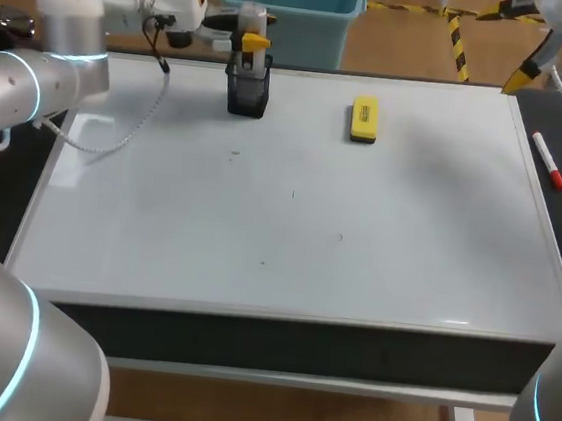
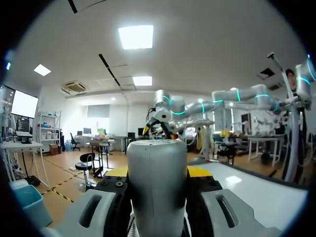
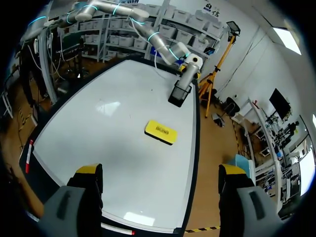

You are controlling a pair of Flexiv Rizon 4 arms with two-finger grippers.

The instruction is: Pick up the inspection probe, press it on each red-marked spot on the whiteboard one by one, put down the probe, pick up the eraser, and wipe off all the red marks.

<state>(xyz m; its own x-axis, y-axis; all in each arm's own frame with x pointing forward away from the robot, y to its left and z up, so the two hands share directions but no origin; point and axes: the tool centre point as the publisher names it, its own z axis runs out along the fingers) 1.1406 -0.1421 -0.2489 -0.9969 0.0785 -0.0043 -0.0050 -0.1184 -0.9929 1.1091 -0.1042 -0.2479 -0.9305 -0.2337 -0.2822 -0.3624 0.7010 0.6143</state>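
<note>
On flat white whiteboard (image 1: 290,222), left of centre near back edge: black box-shaped holder (image 1: 248,94) beneath left gripper (image 1: 252,43), seemingly clenched on grey cylindrical probe (image 2: 157,173). Right gripper (image 3: 160,173) far right, spread, empty. Could drag holder over if lifted askew.

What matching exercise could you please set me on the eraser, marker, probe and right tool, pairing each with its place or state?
Things:
1. eraser
2. marker
3. inspection probe
4. right tool

Places or states:
A. standing in the black holder
B. open, holding nothing
C. on the dark strip beside the whiteboard's right edge
D. lying flat on the whiteboard

Pairs: 1-D, 2-C, 3-A, 4-B.
</note>
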